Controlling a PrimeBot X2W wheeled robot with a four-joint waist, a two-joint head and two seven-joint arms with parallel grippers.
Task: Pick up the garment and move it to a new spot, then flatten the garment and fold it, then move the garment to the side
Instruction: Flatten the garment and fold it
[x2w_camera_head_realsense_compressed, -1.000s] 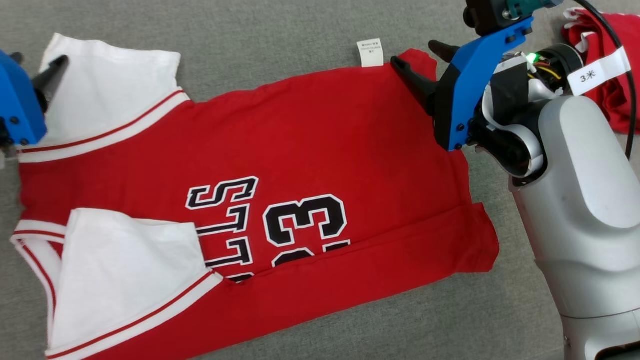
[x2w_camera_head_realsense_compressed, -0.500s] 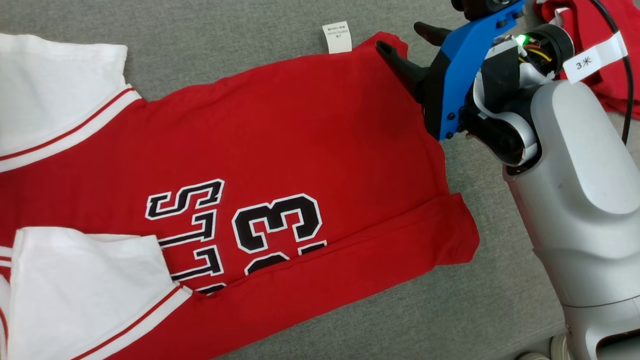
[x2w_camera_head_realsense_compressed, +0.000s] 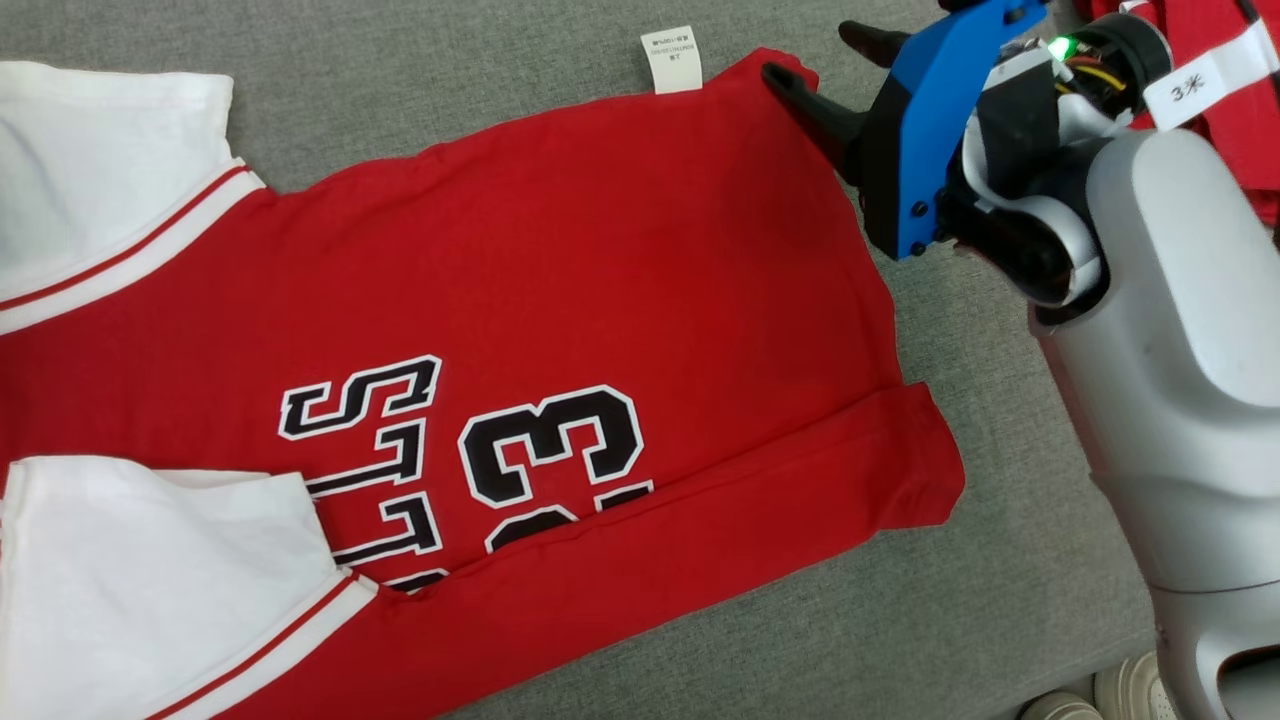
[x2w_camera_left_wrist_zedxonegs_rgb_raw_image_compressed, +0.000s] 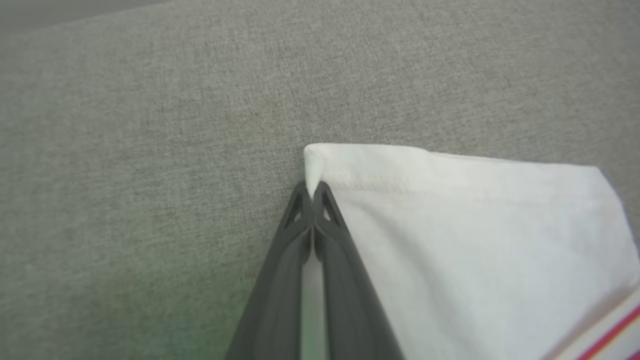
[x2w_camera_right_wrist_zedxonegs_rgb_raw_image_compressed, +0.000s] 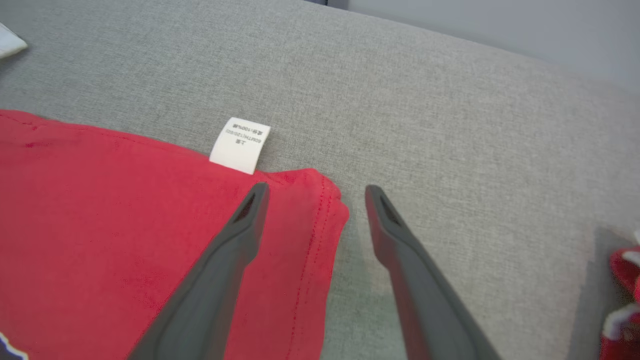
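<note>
I note left gripper (x2w_camera_left_wrist_zedxonegs_rgb_raw_image_compressed: 311, 186) clamped tight on the garment (x2w_camera_head_realsense_compressed: 600, 250) at its white sleeve corner (x2w_camera_left_wrist_zedxonegs_rgb_raw_image_compressed: 312, 157); right gripper (x2w_camera_right_wrist_zedxonegs_rgb_raw_image_compressed: 316, 189) spread wide, holding nothing (red hem corner (x2w_camera_right_wrist_zedxonegs_rgb_raw_image_compressed: 327, 202) sits between its fingers).

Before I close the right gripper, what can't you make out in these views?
- Head view: jersey runs off the left edge; that end is cut off.
- Head view: lettering partly hidden under the folded strip.
- Care label print: too small in head and right wrist views.
- Second red garment: mostly behind the right arm.
</note>
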